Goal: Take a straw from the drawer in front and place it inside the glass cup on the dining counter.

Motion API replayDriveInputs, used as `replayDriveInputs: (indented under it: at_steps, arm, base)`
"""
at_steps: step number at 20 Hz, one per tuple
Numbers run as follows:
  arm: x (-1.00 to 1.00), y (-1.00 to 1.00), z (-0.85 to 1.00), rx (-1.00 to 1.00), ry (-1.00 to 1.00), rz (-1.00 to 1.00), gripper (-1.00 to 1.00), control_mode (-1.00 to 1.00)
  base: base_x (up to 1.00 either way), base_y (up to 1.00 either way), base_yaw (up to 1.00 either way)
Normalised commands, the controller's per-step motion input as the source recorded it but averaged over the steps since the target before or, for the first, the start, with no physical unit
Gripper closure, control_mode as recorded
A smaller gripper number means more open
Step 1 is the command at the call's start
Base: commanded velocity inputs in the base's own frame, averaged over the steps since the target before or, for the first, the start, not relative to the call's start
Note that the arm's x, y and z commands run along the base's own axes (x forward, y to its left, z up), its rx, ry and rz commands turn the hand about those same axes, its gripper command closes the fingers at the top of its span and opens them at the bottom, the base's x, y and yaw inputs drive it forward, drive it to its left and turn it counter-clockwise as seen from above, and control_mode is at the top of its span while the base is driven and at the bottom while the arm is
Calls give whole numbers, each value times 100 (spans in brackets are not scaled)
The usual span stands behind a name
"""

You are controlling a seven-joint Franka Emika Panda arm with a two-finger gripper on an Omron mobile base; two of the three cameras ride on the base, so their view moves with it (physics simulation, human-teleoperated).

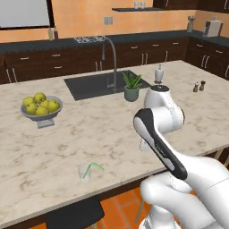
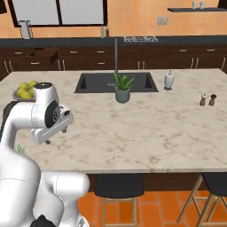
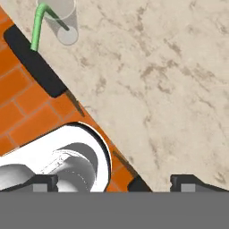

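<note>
Straw (image 1: 91,168) stands in glass cup (image 1: 83,171) on dining counter (image 1: 67,147)

The arm folds upward, elbow raised, wrist angled downward. The gripper (image 3: 114,181) points downward; its fingertips (image 3: 188,182) stand wide apart at 6 o'clock.

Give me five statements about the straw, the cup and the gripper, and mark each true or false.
1. The straw stands inside the glass cup. True.
2. The glass cup sits on the black granite counter. False: it is on the beige dining counter, near its front edge.
3. The gripper holds the straw. False: its fingertips are apart with nothing between them.
4. The fruit bowl holds yellow-green fruit. True.
5. The potted plant stands inside the sink. False: it stands beside it.
</note>
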Motion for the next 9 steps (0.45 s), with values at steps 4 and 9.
replayDriveInputs:
  at_steps: [4,9]
  arm:
    - [0,-92,-20,0,0,-32,-100,-100]
    - [-10,-98,-14,0,0,-33,-100,-100]
  base:
    - [0,0,0]
    - [0,0,0]
